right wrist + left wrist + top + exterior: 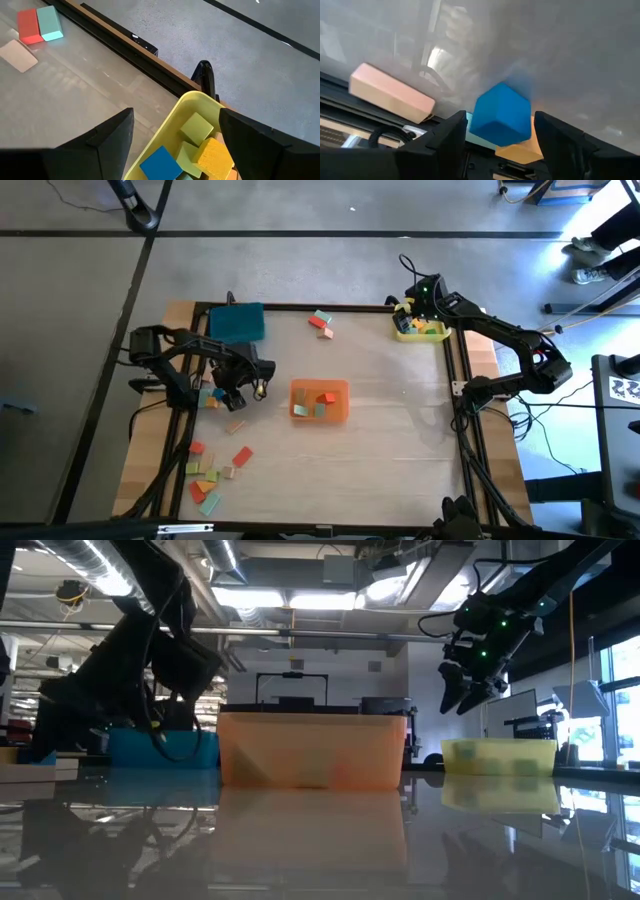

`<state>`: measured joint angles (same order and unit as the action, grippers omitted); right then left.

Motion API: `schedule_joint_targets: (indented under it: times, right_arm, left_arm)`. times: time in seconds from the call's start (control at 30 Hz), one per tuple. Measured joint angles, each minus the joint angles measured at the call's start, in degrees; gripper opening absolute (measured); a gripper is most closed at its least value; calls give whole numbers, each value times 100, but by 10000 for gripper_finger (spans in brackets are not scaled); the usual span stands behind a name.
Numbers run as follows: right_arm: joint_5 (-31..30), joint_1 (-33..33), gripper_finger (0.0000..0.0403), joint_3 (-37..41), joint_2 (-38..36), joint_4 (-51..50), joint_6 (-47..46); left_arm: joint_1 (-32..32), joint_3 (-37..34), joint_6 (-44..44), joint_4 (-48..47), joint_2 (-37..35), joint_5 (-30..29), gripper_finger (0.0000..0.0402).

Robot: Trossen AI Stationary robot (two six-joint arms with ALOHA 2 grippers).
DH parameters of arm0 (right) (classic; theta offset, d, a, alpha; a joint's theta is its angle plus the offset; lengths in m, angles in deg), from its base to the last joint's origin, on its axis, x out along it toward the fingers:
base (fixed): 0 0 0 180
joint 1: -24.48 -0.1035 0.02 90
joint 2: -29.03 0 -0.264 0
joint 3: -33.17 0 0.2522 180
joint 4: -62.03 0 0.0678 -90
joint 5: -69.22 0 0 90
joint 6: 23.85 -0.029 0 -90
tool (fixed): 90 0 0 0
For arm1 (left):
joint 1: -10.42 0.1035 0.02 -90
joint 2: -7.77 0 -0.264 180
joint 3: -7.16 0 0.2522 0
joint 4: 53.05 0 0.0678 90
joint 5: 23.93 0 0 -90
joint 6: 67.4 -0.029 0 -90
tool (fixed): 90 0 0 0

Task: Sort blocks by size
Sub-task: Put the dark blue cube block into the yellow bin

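The left end effector [500,145] is hovering at the left edge of the table, fingers apart around a blue block [501,115], seemingly not yet gripped. It should be centring before closing. The right end effector [175,145] is hanging open above the yellow tray [172,120].

Three trays are counted on the table: one blue tray [238,322], one orange tray [319,401] and one yellow tray [419,327]. Three loose blocks [321,323] are seen near the far edge, one red, one light blue and one tan. About four blocks are seen inside the orange tray. A scattered group [213,473] of roughly ten blocks is seen at the near left; an exact count cannot be made.
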<state>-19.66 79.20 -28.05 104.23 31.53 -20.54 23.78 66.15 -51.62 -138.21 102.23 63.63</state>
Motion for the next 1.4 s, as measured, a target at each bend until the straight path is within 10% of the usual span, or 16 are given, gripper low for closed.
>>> schedule_joint_targets:
  times: [0.57,1.13,1.4]
  right_arm:
    - [1,0,289,0,0,-5,-2]
    - [-4,7,289,-37,-4,-42,138]
    - [1373,-2,289,-479,-189,-238,-140]
  left_arm:
    - [-256,-208,-703,117,507,-207,220]
    - [-290,245,-946,227,288,-375,127]
    - [-190,1324,-1478,303,-459,-622,125]
